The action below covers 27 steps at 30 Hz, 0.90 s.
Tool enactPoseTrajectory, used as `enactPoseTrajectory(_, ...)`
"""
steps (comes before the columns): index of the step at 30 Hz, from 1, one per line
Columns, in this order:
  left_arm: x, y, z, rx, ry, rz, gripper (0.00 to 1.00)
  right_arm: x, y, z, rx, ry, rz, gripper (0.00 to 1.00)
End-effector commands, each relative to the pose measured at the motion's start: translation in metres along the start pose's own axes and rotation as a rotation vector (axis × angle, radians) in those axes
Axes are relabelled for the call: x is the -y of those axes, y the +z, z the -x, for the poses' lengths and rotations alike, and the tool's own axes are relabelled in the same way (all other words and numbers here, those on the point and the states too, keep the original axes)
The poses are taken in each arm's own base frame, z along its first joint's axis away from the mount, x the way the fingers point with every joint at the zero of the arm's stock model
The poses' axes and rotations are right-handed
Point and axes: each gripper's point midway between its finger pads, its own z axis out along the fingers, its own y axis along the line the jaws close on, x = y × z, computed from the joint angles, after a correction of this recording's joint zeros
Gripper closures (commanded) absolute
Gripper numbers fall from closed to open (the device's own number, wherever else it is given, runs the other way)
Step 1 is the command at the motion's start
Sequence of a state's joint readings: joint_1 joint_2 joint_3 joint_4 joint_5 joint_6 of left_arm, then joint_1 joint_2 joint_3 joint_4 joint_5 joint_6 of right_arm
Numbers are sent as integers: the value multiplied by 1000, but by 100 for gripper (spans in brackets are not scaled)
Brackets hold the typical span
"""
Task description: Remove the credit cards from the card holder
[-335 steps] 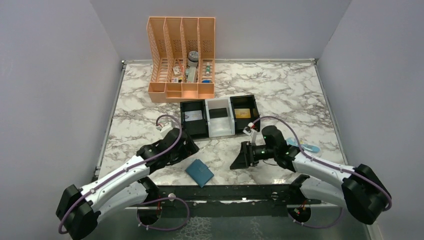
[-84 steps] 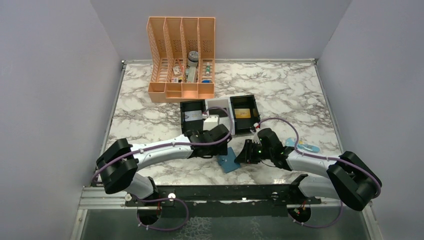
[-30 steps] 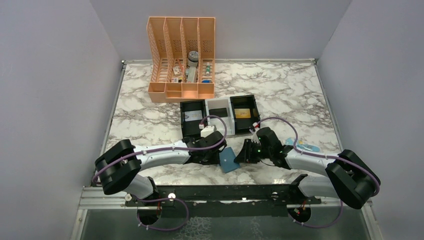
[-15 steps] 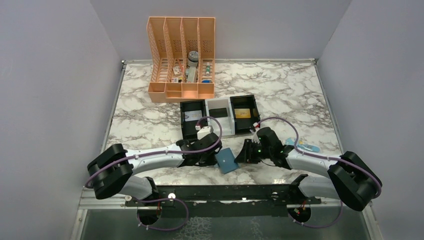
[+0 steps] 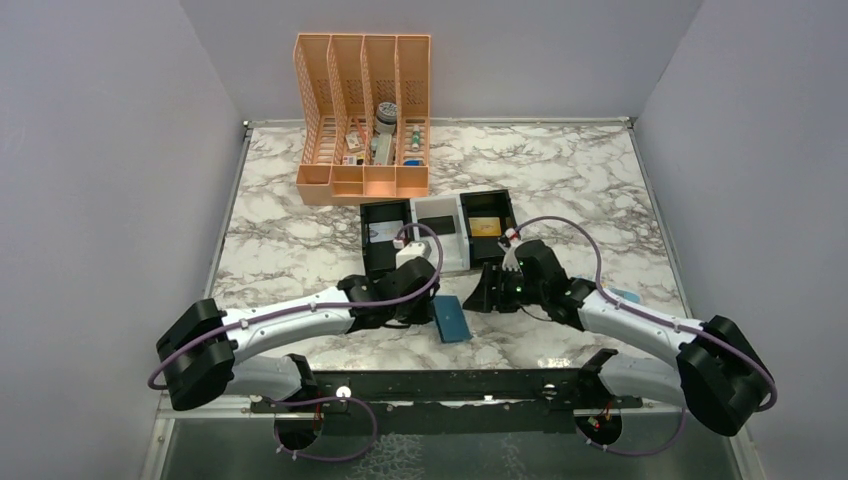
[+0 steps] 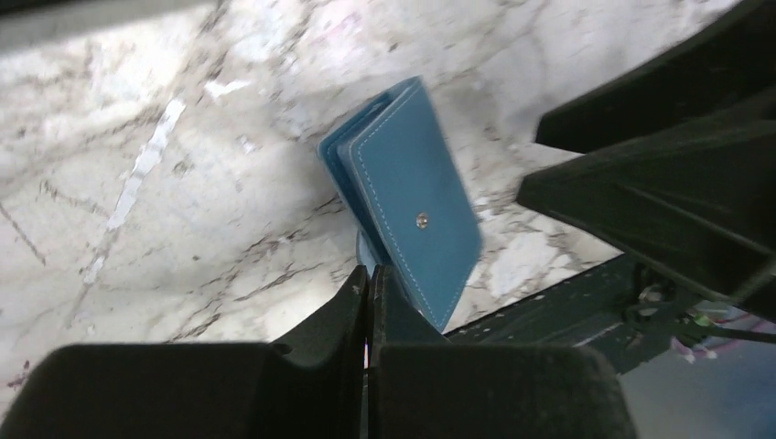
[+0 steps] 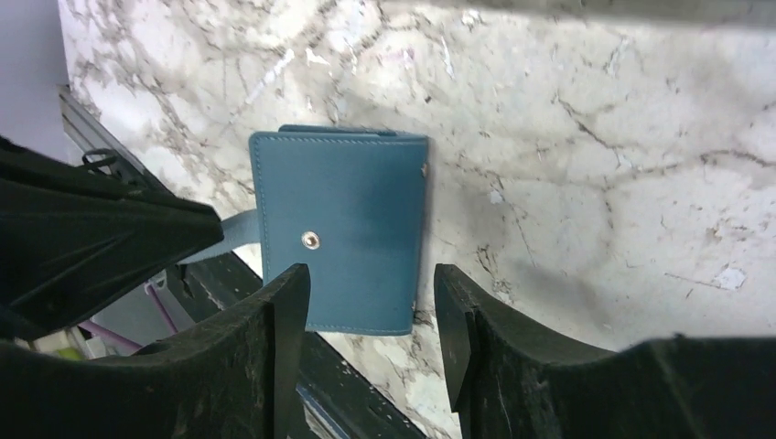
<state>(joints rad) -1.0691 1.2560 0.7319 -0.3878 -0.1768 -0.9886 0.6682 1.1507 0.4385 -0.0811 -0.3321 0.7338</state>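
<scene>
The blue card holder is folded shut, snap stud outward, and tilted up off the marble near the table's front edge. My left gripper is shut on the pale-blue tab at the holder's near end; the holder rises just beyond the left gripper. My right gripper is open, its fingers apart in front of the holder without touching it. The holder's inside is hidden. A black credit card lies in the tray's white middle compartment and a yellowish one in its right compartment.
The three-compartment tray stands just behind both grippers. An orange file organizer with small items is at the back. A pale blister packet lies beside the right arm. A black rail runs along the near edge.
My left jaws have closed on the holder's tab. My right gripper has drawn back toward the tray.
</scene>
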Motion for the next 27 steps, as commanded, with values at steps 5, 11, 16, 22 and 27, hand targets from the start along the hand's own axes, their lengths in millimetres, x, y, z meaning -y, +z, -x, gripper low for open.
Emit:
enactPoseTrajectory(5,56,-29,35,52,173,-173,100,10,-25,32,193,6,-123,47)
enactPoseTrajectory(11,68,-20,33,48,190,-208,100,18,-45,41,306,13,-162,44)
enactPoseTrajectory(16,23,-3,12,1,163,-37,100,13,-39,31,238,5,-130,44)
enactPoseTrajectory(22,-33,-12,-4,26,16,119,100,-17,-29,24,172,-56,45,44)
enactPoseTrajectory(27,-61,-16,-17,32,-74,164,100,-45,-25,24,128,-123,192,46)
